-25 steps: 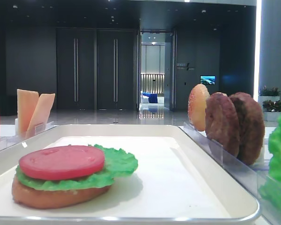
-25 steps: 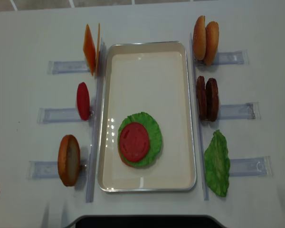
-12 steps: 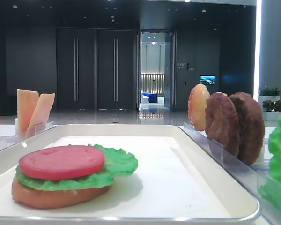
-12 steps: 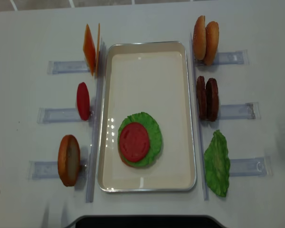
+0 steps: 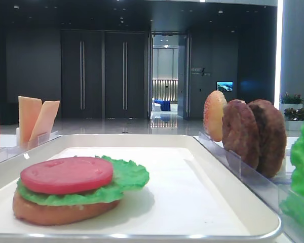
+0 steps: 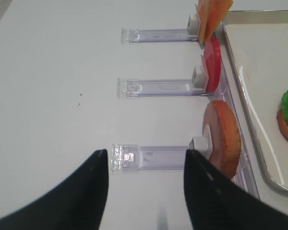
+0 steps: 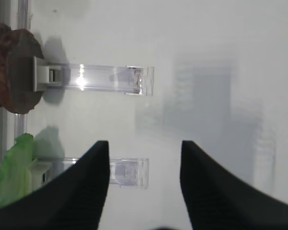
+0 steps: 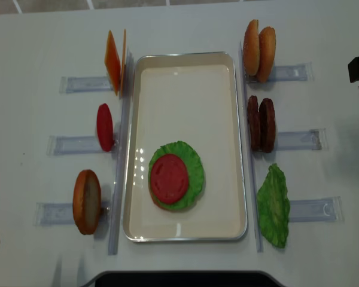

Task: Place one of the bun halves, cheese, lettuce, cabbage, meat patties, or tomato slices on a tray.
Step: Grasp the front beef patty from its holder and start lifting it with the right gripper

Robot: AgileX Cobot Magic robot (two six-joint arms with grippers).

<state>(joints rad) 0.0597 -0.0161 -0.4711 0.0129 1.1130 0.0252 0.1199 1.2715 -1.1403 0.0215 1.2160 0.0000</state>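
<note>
Where racks stand, white tabletop (image 8: 36, 48)

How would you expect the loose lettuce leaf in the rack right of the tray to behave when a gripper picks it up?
The lettuce leaf looks thin with ruffled edges, so it probably flexes and droops rather than staying stiff. It seems light for its spread. Leaning in its clear rack, it may tip or slide if nudged before the pinch closes.

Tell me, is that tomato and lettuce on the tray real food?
Probably not. The tomato looks like matte moulded plastic or rubber: even red-pink, no seeds, faint stamped marks. The lettuce seems soft plastic or foam, uniformly bright green with stiff ruffles. The tray looks glossy, with a metal-like shiny rim.
</note>
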